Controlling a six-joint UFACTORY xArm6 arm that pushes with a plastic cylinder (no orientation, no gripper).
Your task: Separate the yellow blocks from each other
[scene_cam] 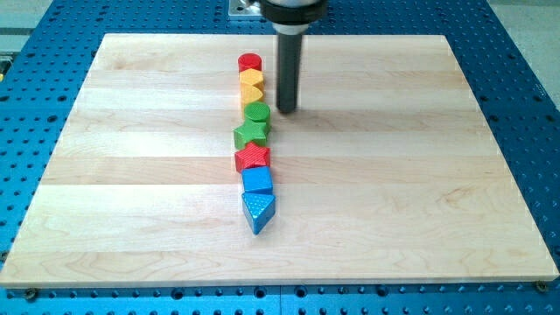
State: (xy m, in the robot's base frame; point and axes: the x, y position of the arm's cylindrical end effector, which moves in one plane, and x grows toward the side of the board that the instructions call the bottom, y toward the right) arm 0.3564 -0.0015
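My tip point(286, 108) is all I have at the end of my arm: a straight dark rod, with no claw to open, close or grip, so it holds nothing. It rests on the wooden board point(131, 175) just to the view's right of the column of blocks, level with the gap between the lower yellow block and the green round block. It looks close to both but I cannot tell whether it touches either.

The two yellow blocks sit near the view's top of the column, one directly under the other and touching. The upper yellow block point(251, 79) seems hexagonal, with a corner at the top; the lower yellow block point(251, 94) looks heart-like, its point toward the view's left, though I cannot be certain of its shape. Together they run along the column's long axis, top to bottom of the view.

Above them, touching the upper yellow one, stands a red round block point(250, 62). Below them come the green round block point(257, 112), a green star block point(250, 134), a red star block point(252, 157), a blue square block point(257, 180) and a blue triangle block point(257, 211) whose point aims at the view's bottom. Each neighbour touches or nearly touches the next, so the yellow pair is hemmed in at both ends.

The board lies on a blue perforated table point(516, 105).
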